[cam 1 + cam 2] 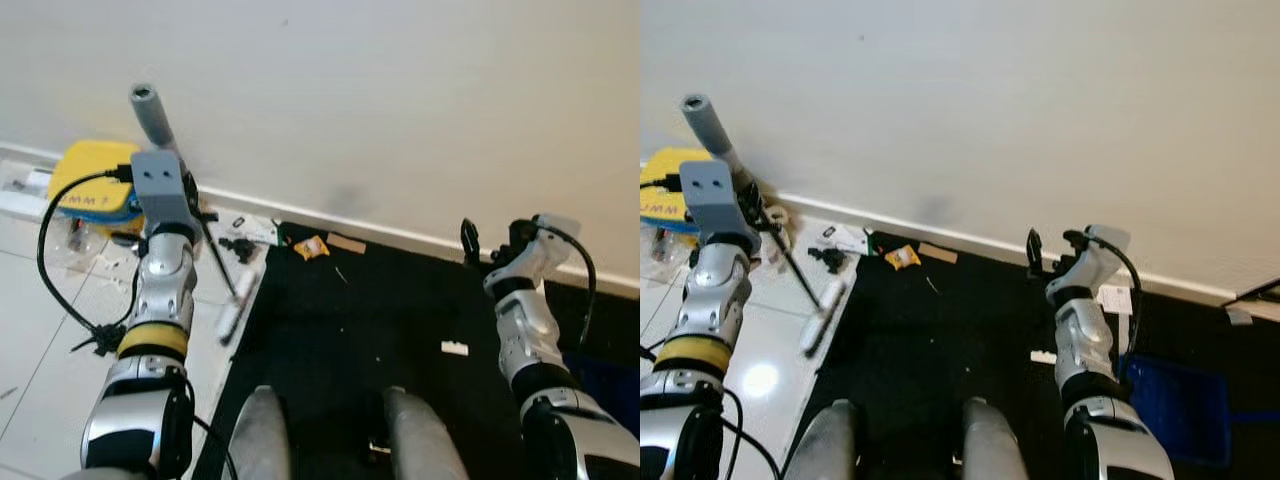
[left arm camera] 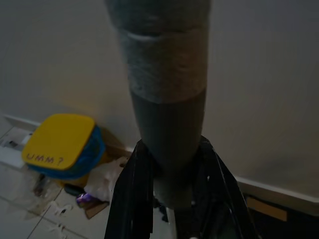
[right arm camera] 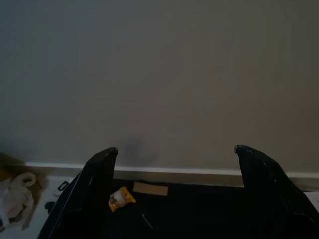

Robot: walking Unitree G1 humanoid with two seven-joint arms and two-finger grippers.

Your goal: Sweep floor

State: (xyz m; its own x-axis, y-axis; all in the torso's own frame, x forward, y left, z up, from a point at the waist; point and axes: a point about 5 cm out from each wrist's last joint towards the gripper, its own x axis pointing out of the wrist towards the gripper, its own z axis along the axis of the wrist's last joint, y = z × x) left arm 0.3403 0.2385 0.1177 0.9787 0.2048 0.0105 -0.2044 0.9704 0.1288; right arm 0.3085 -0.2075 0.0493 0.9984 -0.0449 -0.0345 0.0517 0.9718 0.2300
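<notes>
Left eye view: robot's knees [image 1: 262,430] above the black mat [image 1: 400,300], scraps [image 1: 311,247] by the baseboard. Left wrist view: left gripper [image 2: 172,199] pinching the broom handle [image 2: 167,99]. Right wrist view: right gripper [image 3: 174,174] spread, empty. Sweeping underway; next, I judge, draw the scraps together.

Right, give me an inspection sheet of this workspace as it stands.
Surface: black mat beside white tiles, along a white wall.
Job's things: grey broom handle in the left gripper.
Clutter: orange wrapper, cardboard scrap, white scrap, litter near a yellow lid.
Grippers: left shut on the handle; right gripper open, raised over the mat.
Cables: black cable looping off the left arm.
Surroundings: blue bin on the robot's right.
</notes>
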